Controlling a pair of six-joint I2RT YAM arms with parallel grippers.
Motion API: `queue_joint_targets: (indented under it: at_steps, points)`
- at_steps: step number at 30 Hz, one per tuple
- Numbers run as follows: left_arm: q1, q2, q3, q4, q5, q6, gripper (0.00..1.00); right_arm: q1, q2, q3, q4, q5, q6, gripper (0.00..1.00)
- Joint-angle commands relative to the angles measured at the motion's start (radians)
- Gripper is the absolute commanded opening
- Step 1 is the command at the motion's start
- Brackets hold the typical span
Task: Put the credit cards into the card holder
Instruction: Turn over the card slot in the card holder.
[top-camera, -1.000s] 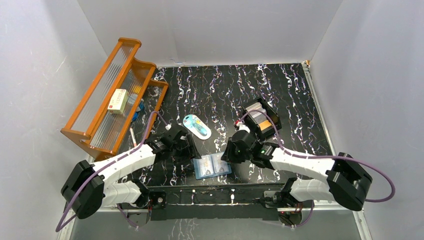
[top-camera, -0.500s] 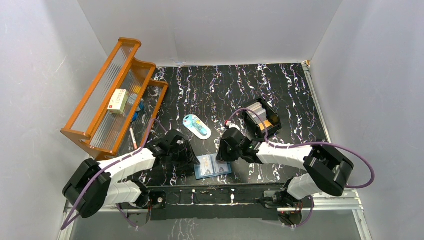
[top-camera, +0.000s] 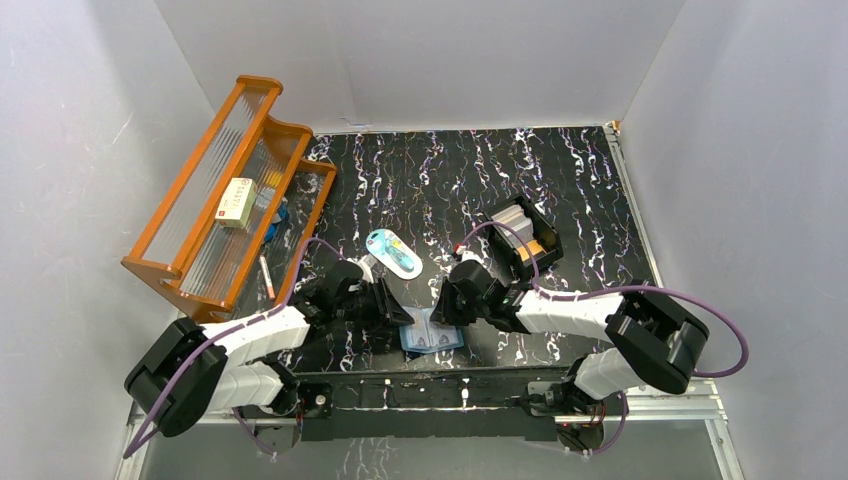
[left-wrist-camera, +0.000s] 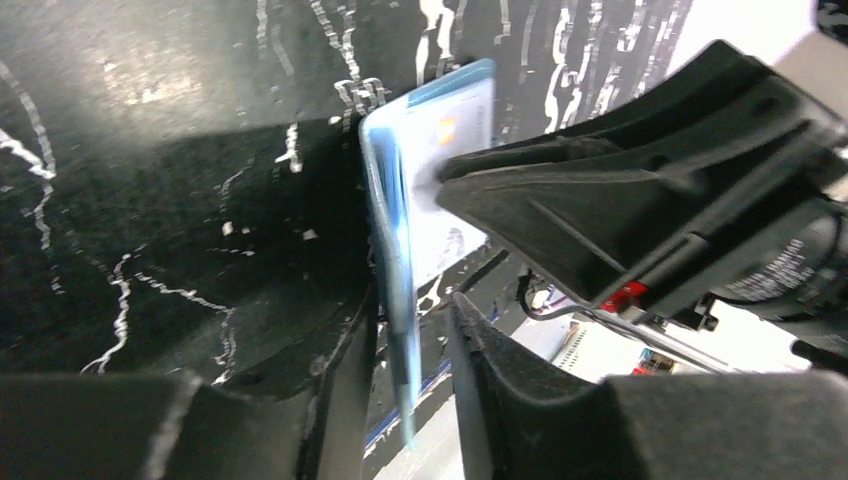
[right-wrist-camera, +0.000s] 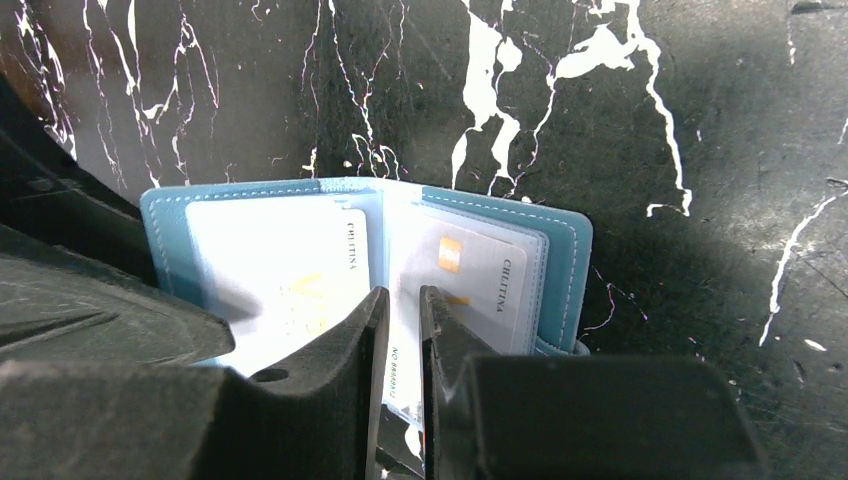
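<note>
The blue card holder (top-camera: 432, 337) lies near the table's front edge with its left half tipped up. In the right wrist view it is spread open (right-wrist-camera: 165, 225), with a pale credit card (right-wrist-camera: 270, 260) in the left pocket and another (right-wrist-camera: 480, 280) in the right. My right gripper (top-camera: 447, 312) (right-wrist-camera: 402, 295) stands over the fold, its jaws a narrow slit apart and pinching nothing. A card's face shows through the slit. My left gripper (top-camera: 400, 315) (left-wrist-camera: 410, 305) straddles the raised left flap (left-wrist-camera: 385, 220), with a gap left on one side. More cards (top-camera: 515, 222) stand in the black box (top-camera: 548, 250).
An orange slatted rack (top-camera: 230, 190) with a cream box (top-camera: 238, 200) on it fills the back left. A light-blue oval item (top-camera: 393, 250) lies just behind the grippers. The table's front rail (top-camera: 430, 385) runs close below the card holder.
My left gripper slid right to the card holder and narrowed its jaws around the left flap, which rose from flat. My right gripper came left and down onto the fold.
</note>
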Motion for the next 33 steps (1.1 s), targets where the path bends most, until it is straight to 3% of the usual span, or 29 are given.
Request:
queue_joint_targets:
  at_steps: [1,9,15,18,27,31,33]
  points:
    - [0.002,-0.037,-0.01,0.084,0.033,-0.009,0.26,0.004,-0.007,-0.023,-0.039,0.008,0.001,0.26]
    - [0.002,-0.028,-0.015,0.121,0.049,-0.013,0.17,0.003,-0.014,-0.032,-0.038,0.008,0.006,0.26]
    - [0.003,-0.032,-0.022,0.145,0.056,-0.012,0.22,0.004,-0.014,-0.037,-0.031,0.005,0.011,0.26]
    - [0.002,-0.032,-0.025,0.15,0.055,-0.009,0.13,0.004,-0.011,-0.039,-0.026,0.001,0.013,0.26]
    - [0.002,-0.014,-0.032,0.178,0.062,-0.003,0.0,0.004,-0.002,-0.042,-0.016,-0.005,0.016,0.26]
    - [0.002,-0.007,-0.018,0.17,0.07,0.009,0.0,0.004,-0.001,-0.04,-0.012,-0.016,0.018,0.26]
    - [0.002,-0.02,0.021,0.079,0.053,0.04,0.0,0.003,-0.01,-0.026,-0.023,-0.023,0.018,0.27]
